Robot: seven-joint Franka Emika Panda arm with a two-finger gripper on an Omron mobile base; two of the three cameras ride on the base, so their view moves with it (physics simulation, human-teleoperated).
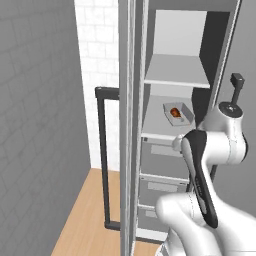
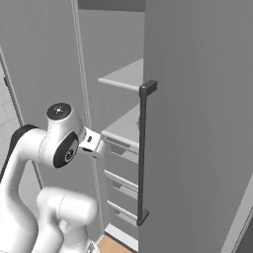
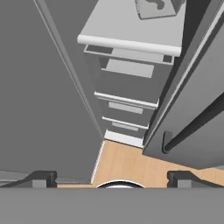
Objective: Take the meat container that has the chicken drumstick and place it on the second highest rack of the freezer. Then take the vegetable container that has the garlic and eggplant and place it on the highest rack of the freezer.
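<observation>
The small shallow light-grey meat container [image 1: 178, 114] is sitting on the second highest light-grey rack [image 1: 159, 121] of the tall grey freezer [image 1: 150, 55], cradling the orange-brown chicken drumstick [image 1: 175, 113]. My hand [image 3: 112, 178] is hanging wide and empty, apart from it.

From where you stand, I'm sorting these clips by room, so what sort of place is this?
Most likely a kitchen, rendered in simulation: an open freezer with shelves above and drawers below, a meat container holding a chicken drumstick on its lower shelf, a white tiled wall and wood flooring.
</observation>
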